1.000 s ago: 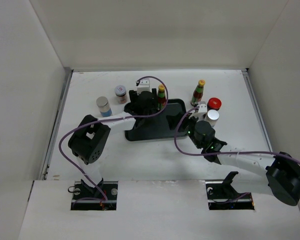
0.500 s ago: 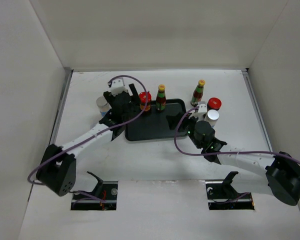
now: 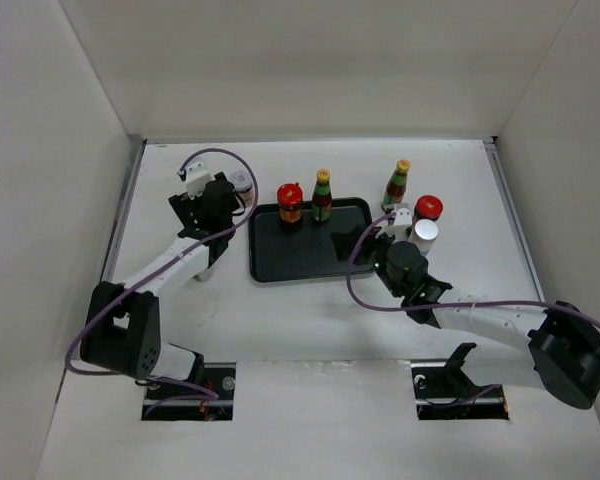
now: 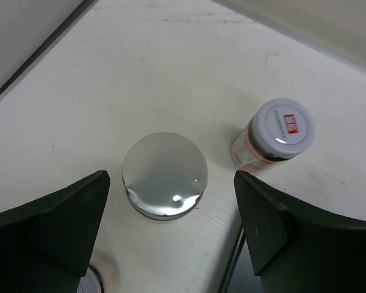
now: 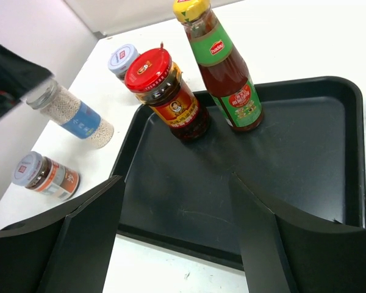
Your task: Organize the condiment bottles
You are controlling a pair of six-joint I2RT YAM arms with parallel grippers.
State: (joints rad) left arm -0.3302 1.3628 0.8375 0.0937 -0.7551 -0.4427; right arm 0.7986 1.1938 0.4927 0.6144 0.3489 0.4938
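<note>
While over a silver-capped shaker, left end effector wide; right end effector wide, empty.

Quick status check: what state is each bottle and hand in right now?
Left hand: open.
Right hand: open, empty.
Red-lidded jar: upright in tray.
Sauce bottle: upright in tray.
Second sauce bottle: upright, outside tray.
Second red-lidded jar: upright, outside tray.
Silver-capped shaker: upright on table, between left fingers, not gripped.
White-lidded jar: upright on table.
</note>
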